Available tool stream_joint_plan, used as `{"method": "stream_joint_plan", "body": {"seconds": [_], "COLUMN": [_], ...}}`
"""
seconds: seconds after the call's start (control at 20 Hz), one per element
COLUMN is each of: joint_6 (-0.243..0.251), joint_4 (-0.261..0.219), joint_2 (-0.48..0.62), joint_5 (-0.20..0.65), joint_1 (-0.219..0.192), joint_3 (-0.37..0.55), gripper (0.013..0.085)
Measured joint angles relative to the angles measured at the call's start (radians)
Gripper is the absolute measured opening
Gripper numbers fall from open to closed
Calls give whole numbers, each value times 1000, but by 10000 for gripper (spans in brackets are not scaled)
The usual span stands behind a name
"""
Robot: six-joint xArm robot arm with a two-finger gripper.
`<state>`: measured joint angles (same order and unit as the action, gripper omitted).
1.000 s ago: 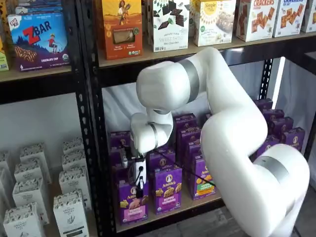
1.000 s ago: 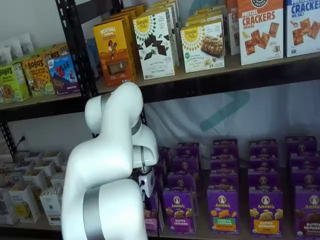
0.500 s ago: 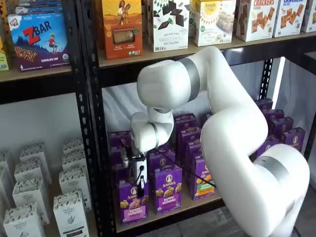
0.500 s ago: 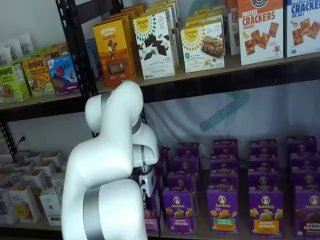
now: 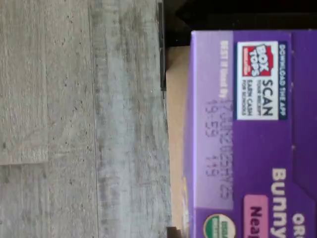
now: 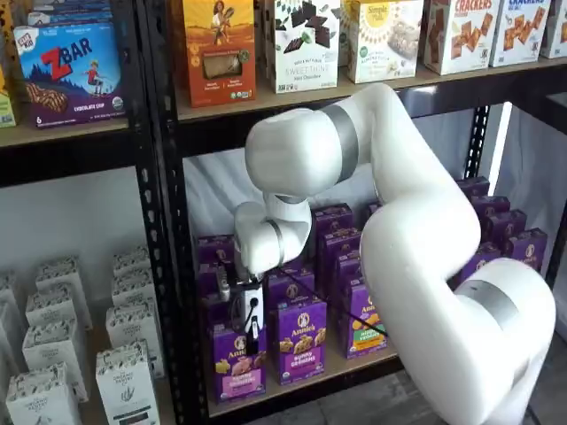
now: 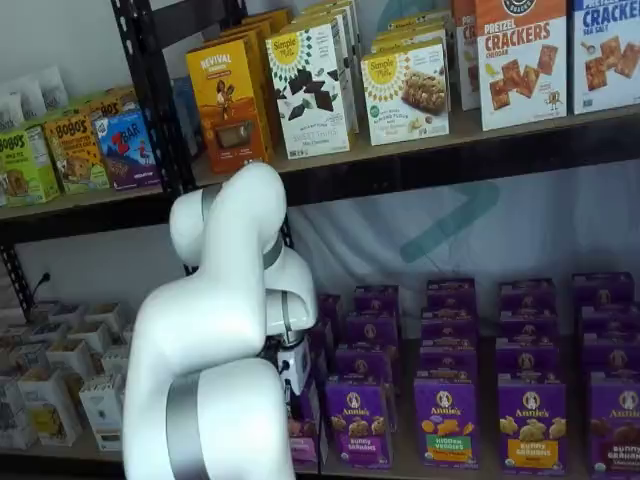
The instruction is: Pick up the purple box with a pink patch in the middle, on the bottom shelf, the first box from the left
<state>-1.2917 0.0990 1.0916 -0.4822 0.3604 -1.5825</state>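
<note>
The purple box (image 6: 237, 372) with the pink patch stands upright at the left end of the bottom shelf (image 6: 354, 365), next to the black upright. My gripper (image 6: 252, 335) hangs right at the box's top, with its white body above and a black finger overlapping the box's upper front. The finger shows side-on, so I cannot tell if there is a gap or a grip. The wrist view shows the box's purple top and face (image 5: 247, 139) very close, with a Box Tops mark and a strip of tan board (image 5: 176, 124). In a shelf view the arm hides most of the box (image 7: 303, 437).
A purple carton with a magenta-purple patch (image 6: 301, 341) stands right beside the box, and one with a green patch (image 6: 361, 323) stands further right. More purple cartons stand in rows behind. A black perforated upright (image 6: 168, 266) is close on the left. White cartons (image 6: 124, 354) fill the neighbouring bay.
Almost nothing: the arm has shifted only very slightly and the purple box stands in the same place.
</note>
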Motion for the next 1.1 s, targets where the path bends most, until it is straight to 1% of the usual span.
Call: {"method": "stream_joint_plan", "body": {"seconds": [0.05, 0.1, 0.15, 0.2, 0.25, 0.3, 0.5, 0.7, 0.9, 1.1], "joint_6": [0, 0, 0, 0, 0, -1, 9, 27, 55, 77], "joint_4": [0, 0, 0, -1, -1, -1, -13, -33, -65, -86], "joint_2": [0, 0, -1, -2, -3, -5, -11, -32, -75, -124], "joint_5": [1, 4, 6, 7, 8, 9, 7, 29, 53, 75], "joint_1": [0, 0, 0, 0, -1, -1, -2, -1, -1, 2], "joint_3": [1, 3, 4, 6, 8, 11, 18, 53, 120, 195], "gripper": [450, 410, 410, 370, 370, 330, 330, 330, 330, 330]}}
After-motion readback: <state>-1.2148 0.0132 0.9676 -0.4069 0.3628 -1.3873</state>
